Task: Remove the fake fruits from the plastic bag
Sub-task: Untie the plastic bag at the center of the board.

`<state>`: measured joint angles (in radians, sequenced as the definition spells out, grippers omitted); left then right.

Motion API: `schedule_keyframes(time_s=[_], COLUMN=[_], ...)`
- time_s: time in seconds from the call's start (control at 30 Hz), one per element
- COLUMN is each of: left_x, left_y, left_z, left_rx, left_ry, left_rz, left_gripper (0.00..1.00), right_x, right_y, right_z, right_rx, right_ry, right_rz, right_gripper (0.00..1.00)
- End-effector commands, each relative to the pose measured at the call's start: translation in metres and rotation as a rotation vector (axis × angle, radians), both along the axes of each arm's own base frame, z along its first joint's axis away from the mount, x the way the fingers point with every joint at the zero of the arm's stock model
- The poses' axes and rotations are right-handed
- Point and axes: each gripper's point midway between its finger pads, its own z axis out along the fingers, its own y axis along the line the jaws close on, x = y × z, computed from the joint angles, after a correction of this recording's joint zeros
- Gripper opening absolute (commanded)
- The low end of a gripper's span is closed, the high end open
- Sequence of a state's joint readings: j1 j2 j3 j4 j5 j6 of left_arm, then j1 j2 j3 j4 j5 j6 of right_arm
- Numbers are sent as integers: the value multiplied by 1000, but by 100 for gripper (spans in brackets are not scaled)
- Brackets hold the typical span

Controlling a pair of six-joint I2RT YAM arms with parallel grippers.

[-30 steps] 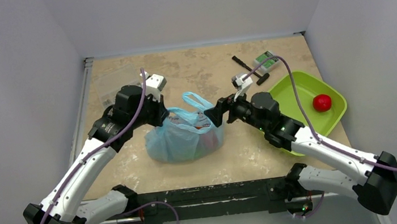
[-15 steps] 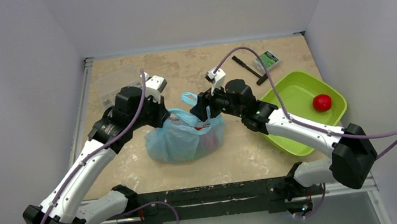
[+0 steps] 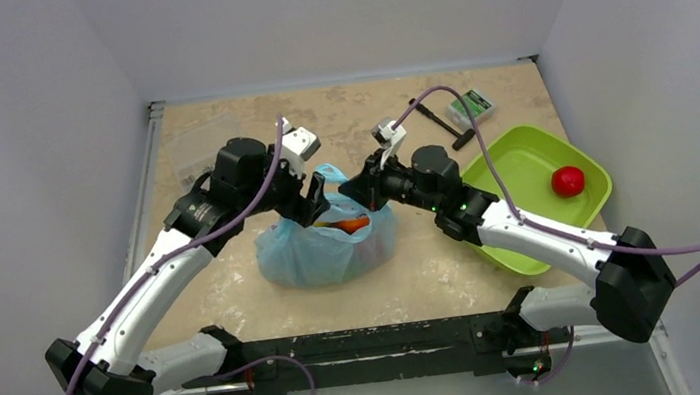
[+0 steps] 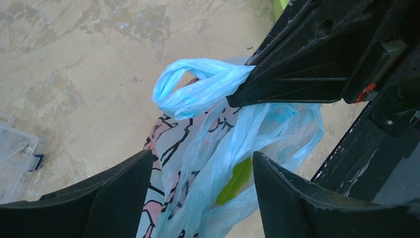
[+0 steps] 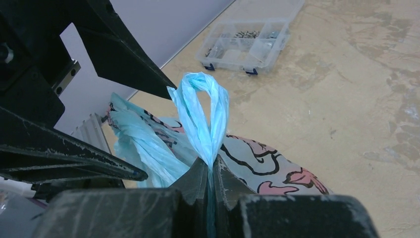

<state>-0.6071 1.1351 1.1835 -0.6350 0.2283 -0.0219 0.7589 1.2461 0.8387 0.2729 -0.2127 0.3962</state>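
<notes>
The light-blue plastic bag lies mid-table with its mouth upward. An orange fruit shows in the opening. My right gripper is shut on the bag's twisted handle loop and holds it upright. My left gripper is open just left of it, and its fingers straddle the bag's printed film. A lime-green patch shows through the film, and I cannot tell what it is. A red round fruit lies in the tray.
A lime-green tray stands at the right, close to the right arm. A clear compartment box sits at the back left. A black tool and a small green-labelled pack lie at the back right.
My right gripper moved left to the bag and shut on its handle loop. My left gripper let go of the bag's left side, opened and shifted right over the mouth.
</notes>
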Motion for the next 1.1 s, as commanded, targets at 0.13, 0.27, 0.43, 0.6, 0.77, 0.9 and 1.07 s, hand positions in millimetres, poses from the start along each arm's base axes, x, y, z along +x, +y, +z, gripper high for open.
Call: schedule_keyframes(time_s=[0.13, 0.27, 0.43, 0.6, 0.77, 0.9, 1.07], left_x=[-3, 0, 18, 11, 11, 13, 15], left_y=[-24, -23, 26, 81, 105, 107, 99], left_z=[5, 5, 41, 80, 98, 121, 147], left_rx=[8, -7, -29, -236, -325, -348, -374], left_ry=[-14, -36, -232, -421, -384, -334, -359], left_rz=[-107, -85, 201, 438, 590, 622, 577], left_gripper=[71, 44, 0, 0, 0, 0, 0], right_x=[-6, -5, 13, 26, 62, 102, 128], right_y=[3, 4, -13, -31, -36, -25, 10], right_z=[28, 29, 27, 30, 64, 103, 136], right_rx=[88, 100, 188, 289, 301, 273, 242], right_ry=[-46, -31, 83, 145, 105, 63, 24], right_rz=[29, 22, -170, -297, -319, -295, -169], right_gripper=[0, 0, 0, 0, 0, 0, 0])
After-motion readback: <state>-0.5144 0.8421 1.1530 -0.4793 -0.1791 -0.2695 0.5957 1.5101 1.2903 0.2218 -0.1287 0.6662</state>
